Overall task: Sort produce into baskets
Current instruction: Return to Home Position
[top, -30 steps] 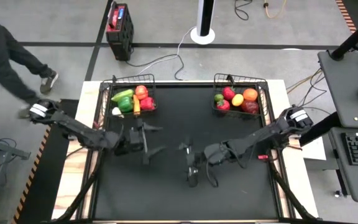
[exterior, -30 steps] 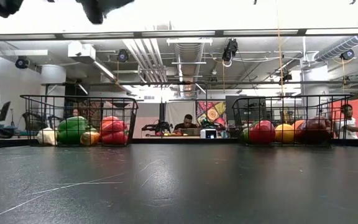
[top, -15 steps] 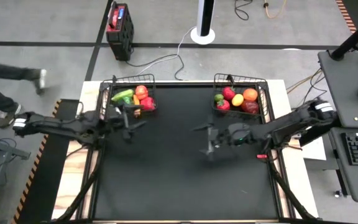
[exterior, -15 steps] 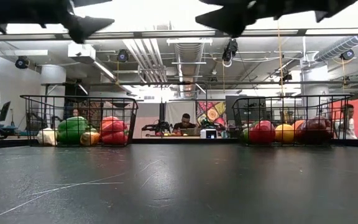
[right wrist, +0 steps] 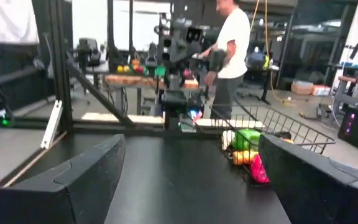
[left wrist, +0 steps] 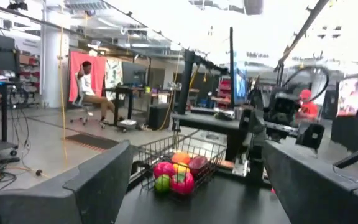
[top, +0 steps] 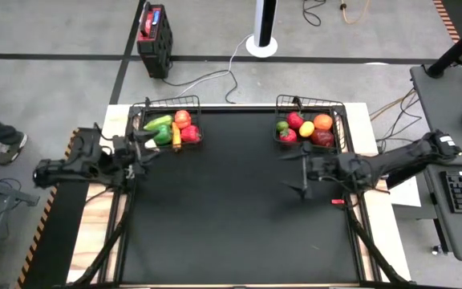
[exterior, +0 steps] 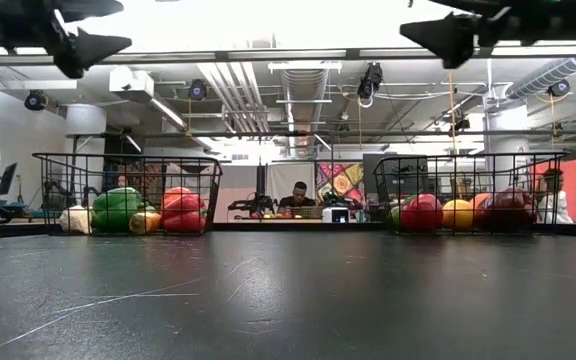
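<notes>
The left gripper (top: pixel 140 150) is held open, with the left basket (top: pixel 167 99) just beside it. The right gripper (top: pixel 298 172) is likewise spread, with the right basket (top: pixel 311 98) near it. Six produce pieces (top: pixel 182 119) are counted in each

Left gripper (left wrist: pixel 197 165) is splayed wide, nothing between its two dark fingers (left wrist: pixel 98 183). Dead ahead at 12 o'clock, across the black table (left wrist: pixel 213 208), there's a wire basket (left wrist: pixel 149 151) with produce (left wrist: pixel 183 182) heaped in it: a couple of reddish-pink pieces, a green one (left wrist: pixel 161 183), a yellow-orange one (left wrist: pixel 180 158) and a darker red one (left wrist: pixel 198 163). Just past the basket at roughly 1 o'clock is the right arm (left wrist: pixel 272 118), pretty blurry tbh. Way off at about 10 o'clock a person (left wrist: pixel 87 79) sits on a chair in front of a red backdrop (left wrist: pixel 98 67), with desks beside them
</notes>
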